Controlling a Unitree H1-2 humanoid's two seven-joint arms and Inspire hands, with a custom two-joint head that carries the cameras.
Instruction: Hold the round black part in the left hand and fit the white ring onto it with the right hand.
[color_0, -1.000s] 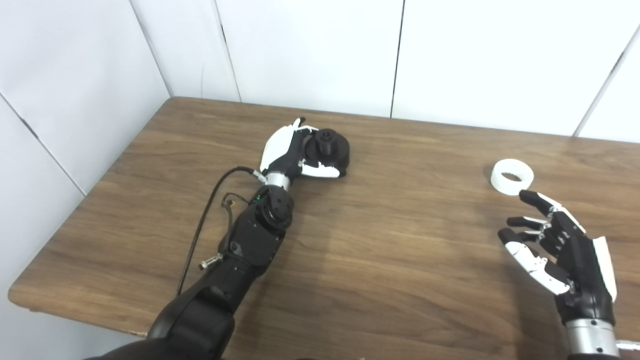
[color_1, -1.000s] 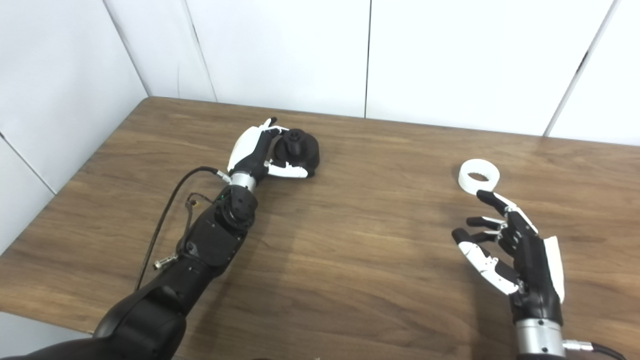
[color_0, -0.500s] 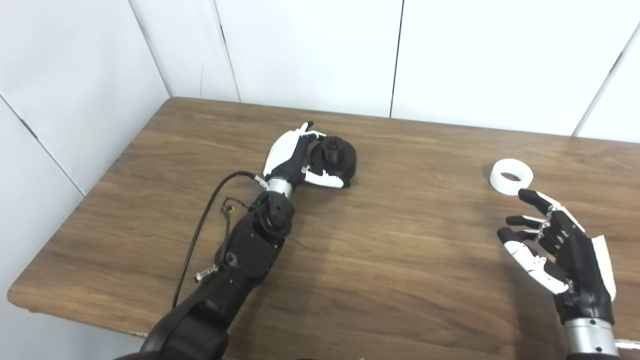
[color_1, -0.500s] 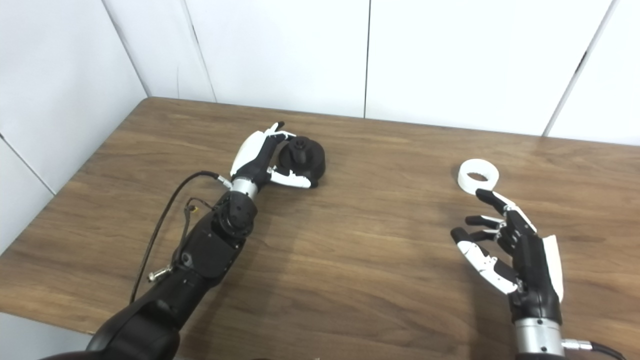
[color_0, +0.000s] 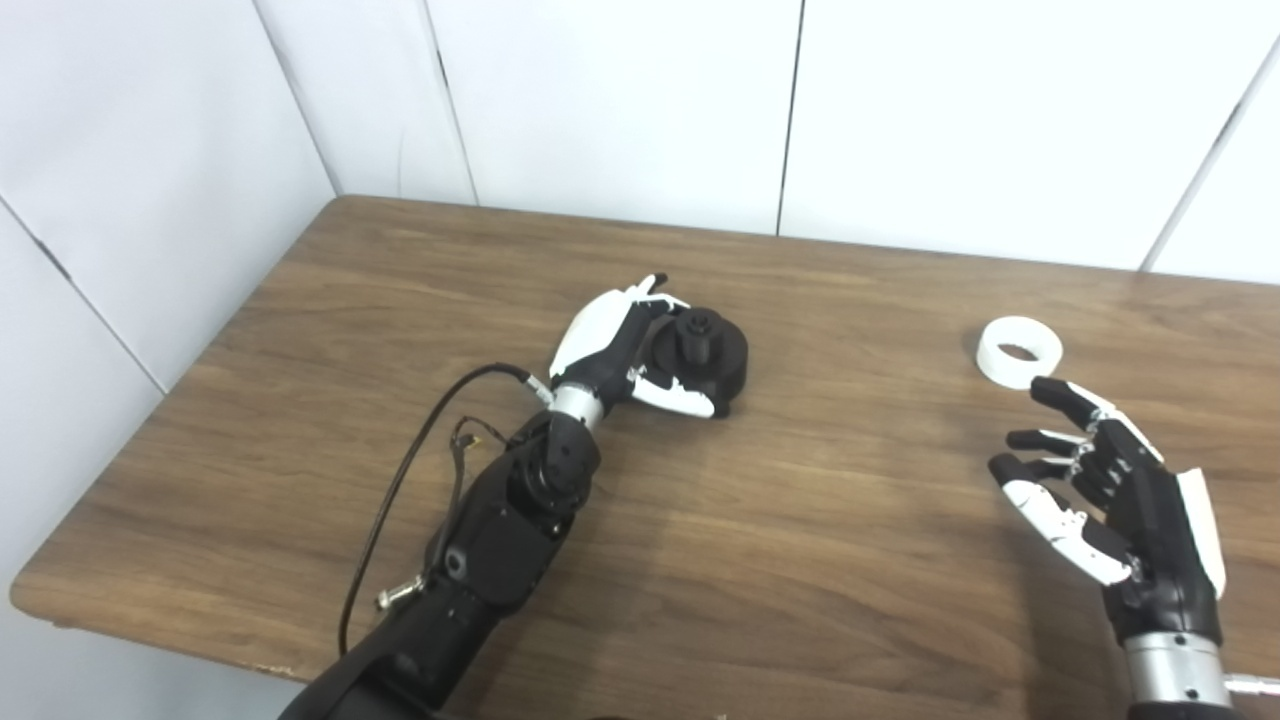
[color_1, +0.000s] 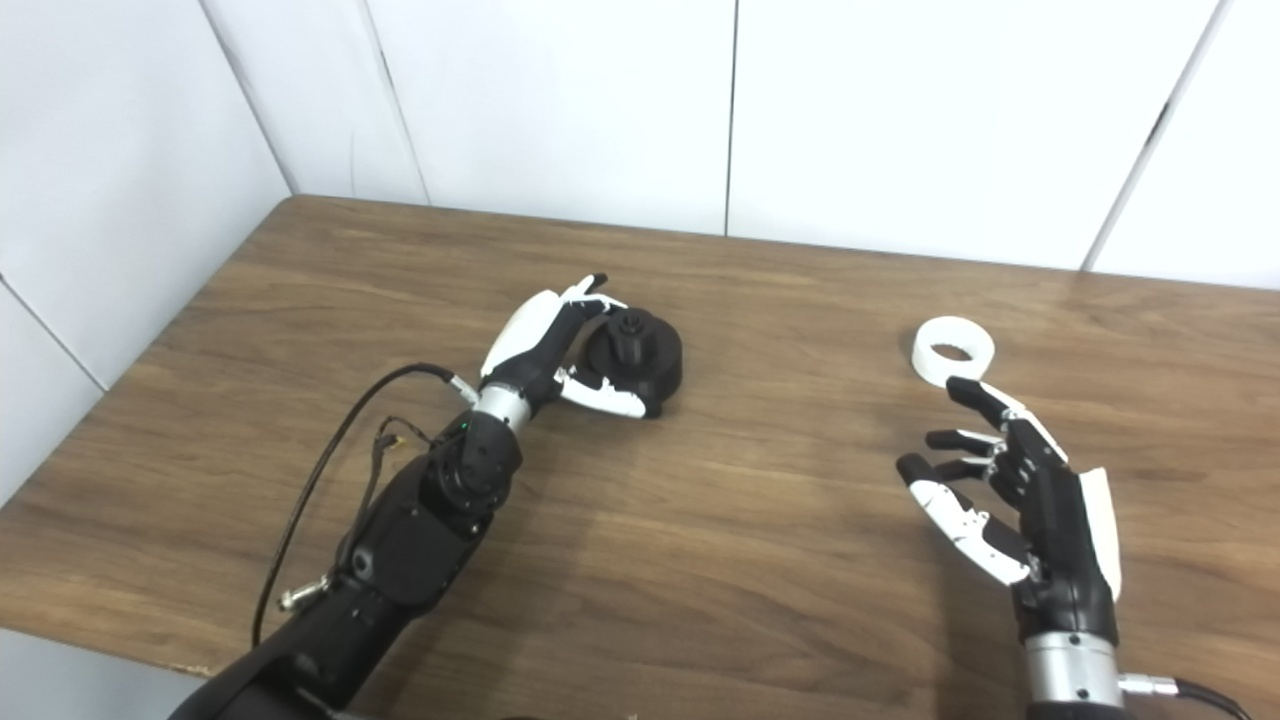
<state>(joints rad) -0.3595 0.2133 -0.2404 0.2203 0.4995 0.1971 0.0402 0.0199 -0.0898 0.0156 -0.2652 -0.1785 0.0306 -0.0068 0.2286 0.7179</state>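
Gripping round black part (color_0: 708, 352): left robot hand (color_0: 625, 345) | right robot hand (color_0: 1115, 495) spread, empty | white ring (color_0: 1019, 351) just beyond fingertips

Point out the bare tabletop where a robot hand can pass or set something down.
Bare wood lies between the round black part in the left robot hand and the white ring. The far strip by the wall is bare too. It is tight where the open right robot hand nears the ring.

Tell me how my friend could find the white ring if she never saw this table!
Look at the brown wooden table and go to its far right side. Just beyond the fingertips of the open right hand lies the white ring, flat on the wood. It is the only white, hollow thing lying loose there; the round black part is in the left hand.
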